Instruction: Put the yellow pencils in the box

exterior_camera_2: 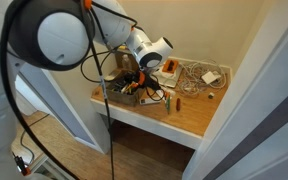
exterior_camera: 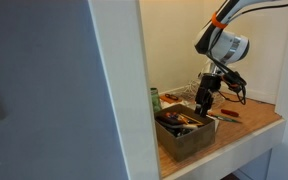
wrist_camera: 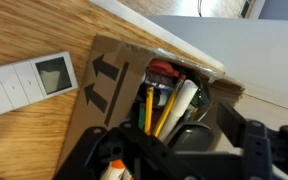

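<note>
The box (wrist_camera: pixel 102 80) is brown cardboard with black arrows on its flap. It stands on the wooden shelf in both exterior views (exterior_camera: pixel 187 138) (exterior_camera_2: pixel 127 90). Two yellow pencils (wrist_camera: pixel 154 112) stand slanted inside it among a white tube (wrist_camera: pixel 184 98) and a red item (wrist_camera: pixel 164 69). My gripper (wrist_camera: pixel 180 135) hangs right over the box's opening, also in both exterior views (exterior_camera: pixel 204 103) (exterior_camera_2: pixel 144 80). Its fingers stand wide apart and the pencils' lower ends are hidden behind it. I cannot tell whether the fingers touch the pencils.
A tangle of white cables lies behind the box. A white switch panel (wrist_camera: pixel 24 82) lies on the wood beside the box. A red-handled tool (exterior_camera: pixel 229 113) lies to one side. Small items (exterior_camera_2: pixel 174 103) lie near the shelf's front edge. Walls close in the alcove.
</note>
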Controlling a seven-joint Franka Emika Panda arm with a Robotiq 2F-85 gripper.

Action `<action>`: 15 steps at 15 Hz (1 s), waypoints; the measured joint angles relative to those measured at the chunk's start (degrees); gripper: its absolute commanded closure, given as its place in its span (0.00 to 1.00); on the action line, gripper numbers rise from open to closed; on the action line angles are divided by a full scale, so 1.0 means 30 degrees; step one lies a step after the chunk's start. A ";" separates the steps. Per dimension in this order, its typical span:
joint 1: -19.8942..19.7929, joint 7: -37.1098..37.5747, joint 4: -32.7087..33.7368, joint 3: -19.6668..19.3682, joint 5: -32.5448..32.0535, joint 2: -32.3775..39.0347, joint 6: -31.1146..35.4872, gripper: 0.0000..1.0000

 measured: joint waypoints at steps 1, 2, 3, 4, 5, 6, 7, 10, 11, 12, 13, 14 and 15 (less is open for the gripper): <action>0.0030 0.0001 -0.0006 0.0001 -0.0187 -0.0225 -0.0070 0.00; 0.0057 0.0002 -0.0018 0.0001 -0.0509 -0.0554 -0.0208 0.00; 0.0072 0.0003 -0.0032 -0.0001 -0.0949 -0.0961 -0.0376 0.00; 0.0089 0.0047 -0.0057 -0.0018 -0.1506 -0.1454 -0.0572 0.00; 0.0133 0.0187 -0.0096 -0.0084 -0.2245 -0.2010 -0.0772 0.00; 0.0207 0.0432 -0.0153 -0.0196 -0.3009 -0.2597 -0.0930 0.00; 0.0289 0.0657 -0.0221 -0.0342 -0.3769 -0.3181 -0.1118 0.00; 0.0497 0.1759 -0.0548 -0.0830 -0.6125 -0.4865 -0.1418 0.00; 0.0579 0.2292 -0.0633 -0.1009 -0.6925 -0.5313 -0.1419 0.00; 0.0661 0.2919 -0.0722 -0.1172 -0.7763 -0.5715 -0.1418 0.00; 0.0757 0.3543 -0.0833 -0.1338 -0.8550 -0.6073 -0.1418 0.00; 0.0827 0.4116 -0.0971 -0.1474 -0.9252 -0.6390 -0.1417 0.00; 0.0872 0.4626 -0.1131 -0.1574 -0.9864 -0.6667 -0.1417 0.00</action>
